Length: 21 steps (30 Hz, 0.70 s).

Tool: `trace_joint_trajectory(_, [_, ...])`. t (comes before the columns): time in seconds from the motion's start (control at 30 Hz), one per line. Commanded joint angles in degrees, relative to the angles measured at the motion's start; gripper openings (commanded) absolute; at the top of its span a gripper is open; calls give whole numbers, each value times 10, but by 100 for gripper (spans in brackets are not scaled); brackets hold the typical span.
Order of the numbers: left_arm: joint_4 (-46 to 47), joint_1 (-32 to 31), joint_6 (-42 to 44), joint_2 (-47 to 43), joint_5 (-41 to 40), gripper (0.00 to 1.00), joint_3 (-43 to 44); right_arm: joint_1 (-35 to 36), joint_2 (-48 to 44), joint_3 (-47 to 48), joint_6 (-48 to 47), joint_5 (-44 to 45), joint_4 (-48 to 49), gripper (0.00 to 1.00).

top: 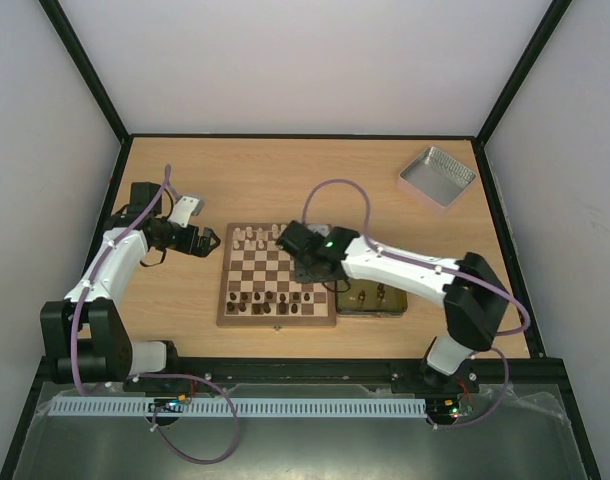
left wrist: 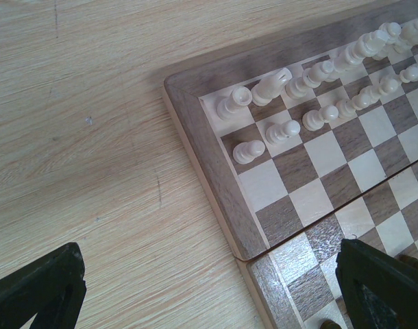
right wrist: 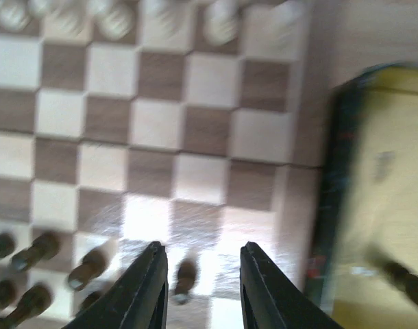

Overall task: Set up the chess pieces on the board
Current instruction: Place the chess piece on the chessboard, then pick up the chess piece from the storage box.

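The board [top: 226,290] lies mid-table. Pale chess pieces [top: 253,237] stand along its far rows and dark pieces [top: 265,298] along its near rows. My left gripper [top: 200,243] hangs open and empty at the board's left edge. In the left wrist view its gripper [left wrist: 209,295] straddles the board's border [left wrist: 209,157], with pale pieces [left wrist: 284,96] in two rows beyond. My right gripper [top: 307,262] is over the board's right part. In the blurred right wrist view it [right wrist: 203,274] is open, with one dark piece [right wrist: 185,277] standing on the board [right wrist: 202,130] between the fingers, untouched.
A yellow tin [top: 370,300] sits against the board's right edge with a few dark pieces inside; it also shows in the right wrist view [right wrist: 387,205]. A silver lid [top: 437,177] lies at the far right. Black frame rails bound the table.
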Motion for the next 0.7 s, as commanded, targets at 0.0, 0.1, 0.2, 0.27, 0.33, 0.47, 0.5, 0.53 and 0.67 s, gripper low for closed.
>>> trace_joint_trajectory(0.0, [-5, -3, 1, -7, 8, 99, -6, -78, -80, -51, -4, 46, -35, 28])
trace_joint_trajectory(0.1, [-5, -3, 2, -5, 9, 99, -5, -149, -135, -122, -10, 33, -15, 30])
trace_joint_trajectory(0.2, [-6, -5, 3, 0, 9, 99, -4, -207, -169, -182, -22, 18, 1, 37])
trace_joint_trajectory(0.27, [-7, -6, 2, 3, 10, 99, -3, -236, -181, -212, -29, 5, 12, 38])
trace_joint_trajectory(0.33, [-7, -8, 2, 4, 9, 99, -3, -258, -186, -236, -35, -10, 27, 39])
trace_joint_trajectory(0.47, [-6, -9, 1, 4, 6, 99, -4, -281, -187, -260, -45, -30, 39, 39])
trace_joint_trajectory(0.5, [-6, -9, 1, 4, 6, 99, -3, -284, -186, -263, -48, -32, 42, 39])
trace_joint_trajectory(0.53, [-5, -9, 0, 4, 5, 99, -3, -290, -185, -267, -49, -32, 44, 39])
trace_joint_trajectory(0.67, [-6, -9, 0, 4, 5, 99, -3, -302, -181, -291, -52, -57, 66, 37])
